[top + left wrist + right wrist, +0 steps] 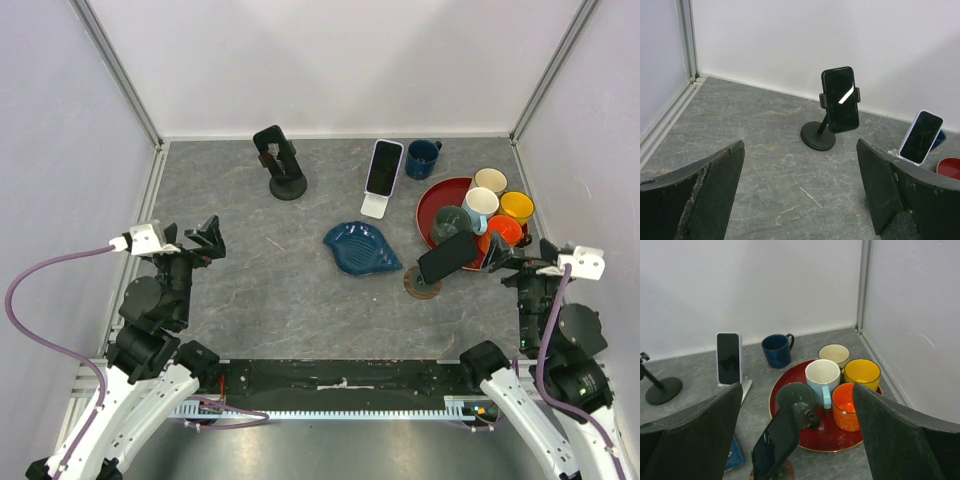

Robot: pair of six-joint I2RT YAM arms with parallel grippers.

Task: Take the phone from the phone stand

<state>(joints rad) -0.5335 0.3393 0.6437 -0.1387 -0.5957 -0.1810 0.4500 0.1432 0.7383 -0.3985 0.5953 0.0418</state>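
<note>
My left gripper is spread wide with nothing between its fingers, hanging over the grey table near the left front. My right gripper gapes just as wide and grips nothing either; its fingers frame a tilted phone leaning on a round-based stand, just ahead of them at the near edge of a red tray crowded with mugs. Well beyond my left fingers, near the back wall, a black phone sits upright, clamped at its sides in a black phone stand. To its right a white-cased phone reclines on a white stand, with a navy mug just beside it. A blue leaf-shaped dish lies mid-table between the stands.
</note>
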